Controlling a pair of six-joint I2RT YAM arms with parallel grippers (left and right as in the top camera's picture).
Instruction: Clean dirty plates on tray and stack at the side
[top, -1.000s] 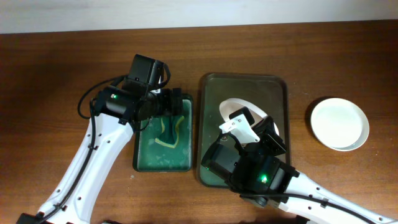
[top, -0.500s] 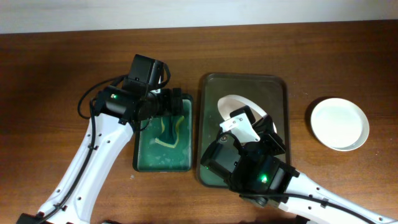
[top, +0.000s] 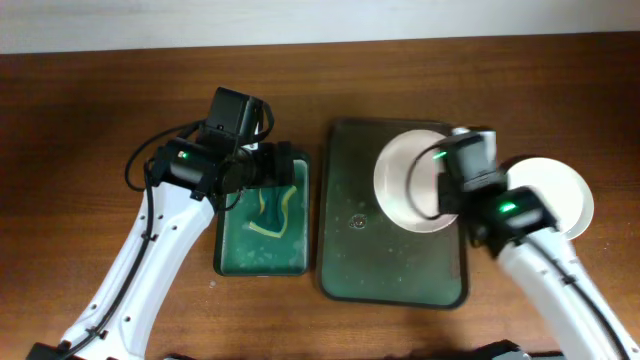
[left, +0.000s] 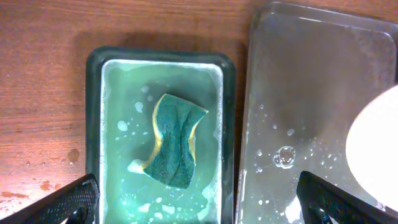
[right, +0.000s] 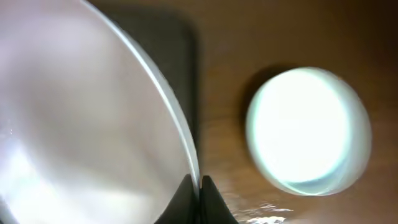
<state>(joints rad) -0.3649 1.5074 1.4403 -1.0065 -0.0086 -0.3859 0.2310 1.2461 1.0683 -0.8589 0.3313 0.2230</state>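
My right gripper (top: 447, 195) is shut on the rim of a white plate (top: 408, 182) and holds it tilted above the right side of the dark tray (top: 350, 250). In the right wrist view the plate (right: 81, 112) fills the left, its rim pinched between my fingers (right: 199, 186). A second white plate (top: 555, 195) lies on the table right of the tray; it also shows in the right wrist view (right: 308, 130). My left gripper (left: 199, 199) is open above the small green tray (top: 262, 250), over a sponge (left: 174, 140). A third plate is not in view.
The small green tray (left: 99, 124) holds soapy water and the green-yellow sponge (top: 272, 212). The dark tray (left: 298, 112) is wet with droplets. Brown wooden table (top: 80, 130) all around; a white wall edge runs along the back.
My right arm has swung from the front of the tray to the right side, lowering the plate above the tray and carrying it rightward. The left arm has not moved.
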